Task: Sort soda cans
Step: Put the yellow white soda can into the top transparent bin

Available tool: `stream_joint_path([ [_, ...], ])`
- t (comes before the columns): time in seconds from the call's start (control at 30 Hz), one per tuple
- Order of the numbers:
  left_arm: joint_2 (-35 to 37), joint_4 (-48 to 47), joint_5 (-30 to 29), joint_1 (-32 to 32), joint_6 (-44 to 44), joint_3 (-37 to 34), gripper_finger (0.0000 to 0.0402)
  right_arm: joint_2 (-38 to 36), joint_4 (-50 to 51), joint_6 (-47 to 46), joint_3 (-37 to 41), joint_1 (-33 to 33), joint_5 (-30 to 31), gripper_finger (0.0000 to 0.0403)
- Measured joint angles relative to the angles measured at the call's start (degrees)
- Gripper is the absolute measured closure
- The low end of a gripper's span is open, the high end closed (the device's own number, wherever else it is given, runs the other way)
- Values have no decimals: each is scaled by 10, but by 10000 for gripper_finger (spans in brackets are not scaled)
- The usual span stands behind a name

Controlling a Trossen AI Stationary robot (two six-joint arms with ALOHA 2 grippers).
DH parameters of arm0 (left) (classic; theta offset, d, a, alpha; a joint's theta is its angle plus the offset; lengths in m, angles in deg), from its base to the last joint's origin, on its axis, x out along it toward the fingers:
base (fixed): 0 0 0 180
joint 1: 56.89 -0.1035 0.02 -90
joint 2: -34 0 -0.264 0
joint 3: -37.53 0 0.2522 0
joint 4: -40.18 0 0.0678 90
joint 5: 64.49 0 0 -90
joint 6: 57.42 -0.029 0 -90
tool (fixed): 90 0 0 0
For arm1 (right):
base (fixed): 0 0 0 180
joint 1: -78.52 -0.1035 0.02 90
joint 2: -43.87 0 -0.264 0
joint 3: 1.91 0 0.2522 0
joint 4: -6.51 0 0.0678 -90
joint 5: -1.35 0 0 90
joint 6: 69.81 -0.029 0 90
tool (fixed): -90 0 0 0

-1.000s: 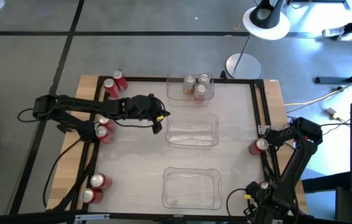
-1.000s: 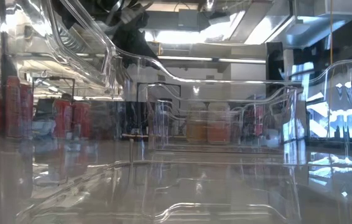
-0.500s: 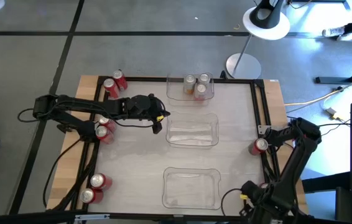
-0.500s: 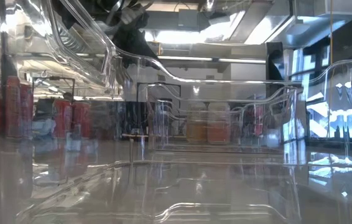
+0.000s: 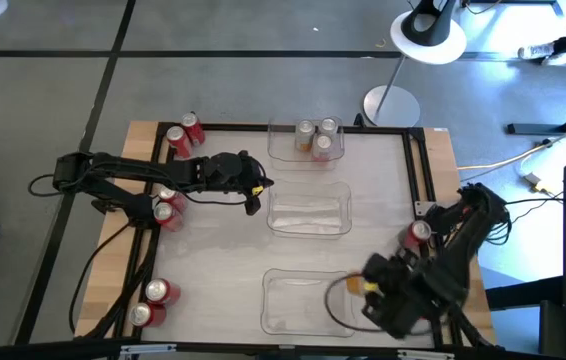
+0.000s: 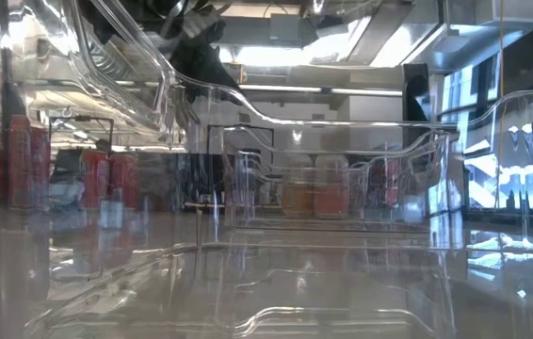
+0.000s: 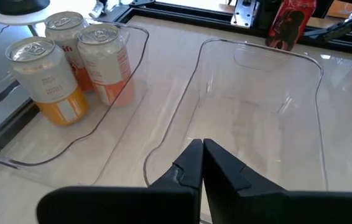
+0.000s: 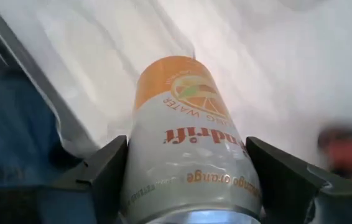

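Right arm swinging in with orange can [image 8: 191, 140].

My right claw [image 5: 355, 286] clamps it, now over the near tray's [image 5: 308, 300] 3 o'clock rim; it sat at the table's 5 o'clock corner a second ago. Delivery looks close. Only the wrist view shows the label. Left claw [image 7: 201, 163] closed, empty, beside the middle tray [image 5: 308, 213].

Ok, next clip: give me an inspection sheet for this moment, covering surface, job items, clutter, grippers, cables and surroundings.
Surface: pale table in a black frame.
Job's things: three orange-and-white cans in the far tray; middle tray and near tray empty; red cans along the left edge, two at the right.
Clutter: nothing seen.
Grippers: left gripper shut, empty, beside the middle tray; right gripper grips an orange-and-white can by the near tray.
Cables: white cable on the floor.
Surroundings: lamp stand behind the table.
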Motion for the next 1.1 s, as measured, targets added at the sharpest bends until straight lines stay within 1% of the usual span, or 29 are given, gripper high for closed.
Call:
stream_joint_path([
  [0.13,0,5,0,-2,-12,0,398,-1,5,117,-15,56,56,125],
  [0.33,1,12,-1,-2,-23,0,398,-1,4,301,-16,162,123,127],
  [0.5,9,9,-29,-4,-17,0,398,-1,-1,435,-16,264,165,126],
  [0.63,32,5,-30,-17,-17,0,398,-1,-37,553,-16,347,172,126],
  [0.8,57,-27,-31,-44,-14,1,398,3,-126,743,-16,446,172,127],
  [0.9,60,-56,-31,-59,-13,1,398,12,-189,852,-15,502,172,127],
  [1.0,58,-74,-31,-69,-7,1,398,25,-238,935,-14,558,145,126],
  [1.1,56,-82,-32,-70,1,0,398,46,-272,982,-14,610,93,126],
])
